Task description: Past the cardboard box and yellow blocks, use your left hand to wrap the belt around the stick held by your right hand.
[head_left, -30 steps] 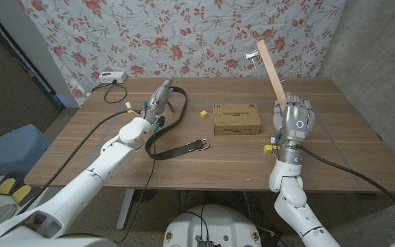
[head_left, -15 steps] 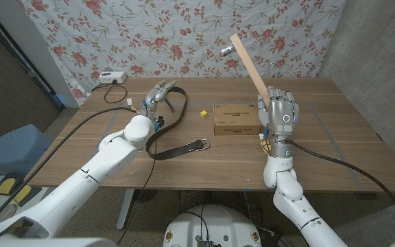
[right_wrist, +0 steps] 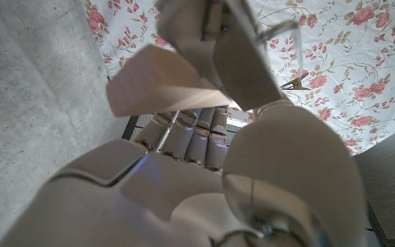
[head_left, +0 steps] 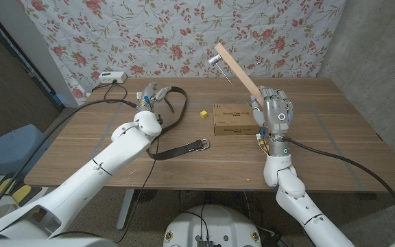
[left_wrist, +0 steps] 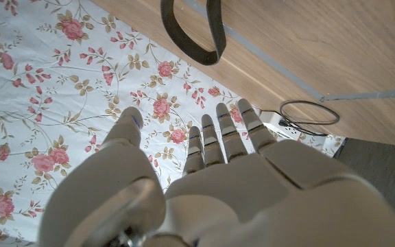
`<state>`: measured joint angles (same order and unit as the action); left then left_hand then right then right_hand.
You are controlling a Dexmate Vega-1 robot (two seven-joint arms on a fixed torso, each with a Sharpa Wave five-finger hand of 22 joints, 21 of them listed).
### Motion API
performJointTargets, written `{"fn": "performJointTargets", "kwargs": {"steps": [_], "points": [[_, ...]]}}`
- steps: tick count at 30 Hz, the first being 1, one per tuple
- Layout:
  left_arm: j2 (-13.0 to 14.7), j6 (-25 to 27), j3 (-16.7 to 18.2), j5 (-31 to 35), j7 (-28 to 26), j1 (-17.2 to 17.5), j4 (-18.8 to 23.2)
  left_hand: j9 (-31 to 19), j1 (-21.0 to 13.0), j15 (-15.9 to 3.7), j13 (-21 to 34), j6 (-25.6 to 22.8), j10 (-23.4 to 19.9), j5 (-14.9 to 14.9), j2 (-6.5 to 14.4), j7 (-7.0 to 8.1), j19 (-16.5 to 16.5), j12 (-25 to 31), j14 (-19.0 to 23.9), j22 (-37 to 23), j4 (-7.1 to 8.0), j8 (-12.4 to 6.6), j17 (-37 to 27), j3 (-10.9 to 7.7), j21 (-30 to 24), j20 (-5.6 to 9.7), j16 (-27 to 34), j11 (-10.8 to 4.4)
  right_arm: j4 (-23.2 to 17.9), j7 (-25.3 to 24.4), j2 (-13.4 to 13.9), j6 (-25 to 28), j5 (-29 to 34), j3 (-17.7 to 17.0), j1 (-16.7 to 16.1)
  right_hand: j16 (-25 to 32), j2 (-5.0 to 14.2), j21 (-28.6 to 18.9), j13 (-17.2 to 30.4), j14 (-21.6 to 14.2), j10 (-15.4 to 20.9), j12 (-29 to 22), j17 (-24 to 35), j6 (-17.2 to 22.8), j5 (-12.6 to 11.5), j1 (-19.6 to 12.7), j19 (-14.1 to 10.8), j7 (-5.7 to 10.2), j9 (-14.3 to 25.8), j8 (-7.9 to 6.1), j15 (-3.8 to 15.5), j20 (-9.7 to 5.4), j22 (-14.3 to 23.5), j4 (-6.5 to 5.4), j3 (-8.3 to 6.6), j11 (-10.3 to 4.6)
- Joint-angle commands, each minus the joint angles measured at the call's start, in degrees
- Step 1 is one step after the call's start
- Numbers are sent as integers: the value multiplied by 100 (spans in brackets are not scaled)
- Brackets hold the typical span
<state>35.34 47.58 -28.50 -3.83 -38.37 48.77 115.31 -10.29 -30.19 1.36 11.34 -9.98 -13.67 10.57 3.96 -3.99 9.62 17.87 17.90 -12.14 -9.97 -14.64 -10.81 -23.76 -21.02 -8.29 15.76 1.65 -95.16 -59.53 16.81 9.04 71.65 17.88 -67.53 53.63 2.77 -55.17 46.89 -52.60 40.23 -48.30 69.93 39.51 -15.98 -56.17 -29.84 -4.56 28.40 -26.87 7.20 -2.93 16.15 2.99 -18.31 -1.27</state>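
Leftward the flat pale wooden stick (head_left: 236,67) has been swung, now slanting over the brown cardboard box (head_left: 236,119) while clamped in the right robot hand (head_left: 276,115). Further back the left robot hand (head_left: 152,95) has been carried, beside the dark leather belt (head_left: 175,123), whose raised loop is seen curving over the grained tabletop (head_left: 334,130). From the wrist its fingers (left_wrist: 219,134) are shown straight and apart, holding nothing. One small yellow block (head_left: 202,114) lies beside the box.
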Motion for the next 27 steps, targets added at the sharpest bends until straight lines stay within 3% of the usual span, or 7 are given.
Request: {"fn": "performJointTargets", "kwargs": {"steps": [1, 12, 19, 27], "points": [[-401, 1562, -529, 721, -102, -779, -305, -25, -42, 7, 10, -150, -107, -18, 0, -24, 78, 51, 151, -9, 89, -47, -45, 6, -61, 10, 79, 1, -77, -80, 152, -346, -31, -51, -39, 31, 727, -59, 18, -40, 541, 4, 12, 971, -60, -735, 29, 968, 409, -132, 555, -496, -9, -115, -83, -732], [-763, 2387, -850, 956, 206, -1523, -1135, -28, 76, 30, 19, -226, -242, -29, -30, -27, 170, 60, 247, -12, 174, -17, -95, 74, -103, -2, 109, 35, -150, -21, 253, -491, -18, -106, -59, 36, 724, -138, -5, -56, 562, 34, 14, 980, -74, -741, 57, 976, 392, -135, 555, -498, -54, -113, -72, -734], [-957, 2510, -1146, 1087, 349, -1901, -1691, -29, 88, -9, 22, -280, -287, -23, -53, -65, 211, 58, 315, -12, 176, -10, -104, 88, -122, 20, 125, 10, -146, 29, 286, -537, -68, -175, -80, 35, 722, -189, 19, -59, 569, 33, 14, 983, -82, -744, 80, 973, 380, -135, 555, -496, -86, -112, -65, -718], [-1424, 2418, -1206, 1103, 372, -2199, -2475, -28, 205, -28, 29, -538, -546, -18, -101, -118, 388, 105, 582, -14, 236, -38, -142, 159, -199, 33, 214, 35, -96, 60, 322, -610, -139, -226, -83, 35, 721, -227, 32, -62, 566, 39, 14, 983, -87, -742, 108, 977, 371, -135, 555, -502, -114, -115, -57, -720]]}}
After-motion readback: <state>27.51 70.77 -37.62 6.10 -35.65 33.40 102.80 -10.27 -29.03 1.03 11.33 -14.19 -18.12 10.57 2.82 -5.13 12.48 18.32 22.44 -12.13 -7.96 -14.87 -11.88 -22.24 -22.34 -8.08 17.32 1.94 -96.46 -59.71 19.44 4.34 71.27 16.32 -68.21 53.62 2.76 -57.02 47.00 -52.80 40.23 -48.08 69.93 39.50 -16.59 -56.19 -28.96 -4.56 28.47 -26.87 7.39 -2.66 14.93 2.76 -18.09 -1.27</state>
